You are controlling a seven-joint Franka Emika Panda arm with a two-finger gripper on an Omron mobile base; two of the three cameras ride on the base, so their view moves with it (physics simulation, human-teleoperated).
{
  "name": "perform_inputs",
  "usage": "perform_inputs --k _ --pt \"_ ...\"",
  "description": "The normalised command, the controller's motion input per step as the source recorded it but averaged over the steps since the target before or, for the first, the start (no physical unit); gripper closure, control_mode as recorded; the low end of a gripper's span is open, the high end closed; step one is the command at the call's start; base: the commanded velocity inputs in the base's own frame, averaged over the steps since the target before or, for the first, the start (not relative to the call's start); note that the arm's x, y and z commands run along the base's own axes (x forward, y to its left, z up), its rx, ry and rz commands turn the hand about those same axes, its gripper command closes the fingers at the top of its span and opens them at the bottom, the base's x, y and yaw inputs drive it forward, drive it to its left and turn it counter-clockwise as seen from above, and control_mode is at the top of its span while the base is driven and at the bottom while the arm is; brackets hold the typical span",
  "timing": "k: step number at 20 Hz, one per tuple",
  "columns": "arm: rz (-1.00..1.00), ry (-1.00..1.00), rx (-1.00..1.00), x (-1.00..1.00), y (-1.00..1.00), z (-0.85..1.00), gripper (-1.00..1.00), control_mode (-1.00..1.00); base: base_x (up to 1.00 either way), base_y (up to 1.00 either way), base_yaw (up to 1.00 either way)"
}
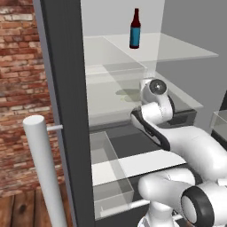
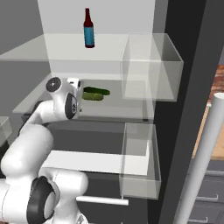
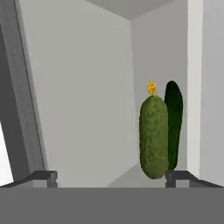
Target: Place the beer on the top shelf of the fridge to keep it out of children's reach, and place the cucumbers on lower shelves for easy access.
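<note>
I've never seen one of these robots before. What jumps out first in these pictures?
A dark beer stands upright, alone on the top shelf of the open fridge. One shelf lower, two green cucumbers lie side by side. The white arm reaches in toward them, its gripper open just short of the cucumbers.

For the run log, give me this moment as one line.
beer: upright on top shelf | cucumbers: side by side on lower shelf | gripper: open, empty, facing cucumbers
</note>
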Motion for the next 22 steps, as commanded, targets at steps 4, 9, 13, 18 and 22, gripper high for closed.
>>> perform_inputs --k 4,9,13,18,22 --pt "0.00 -0.08 0.00 -0.91 0.00 0.77 -1.00 -1.00 0.00 0.00 0.00" --pt "-0.02 -0.03 0.00 -0.88 0.00 0.91 -1.00 -1.00 0.00 0.00 0.00" --pt "-0.02 -0.04 0.00 -0.90 0.00 0.92 -1.00 -1.00 0.00 0.00 0.00" --pt "-0.02 -0.11 0.00 -0.95 0.00 0.60 -1.00 -1.00 0.00 0.00 0.00" --pt "0.00 -0.16 0.04 -0.46 -0.10 0.25 -1.00 -1.00 0.00 0.00 0.00"
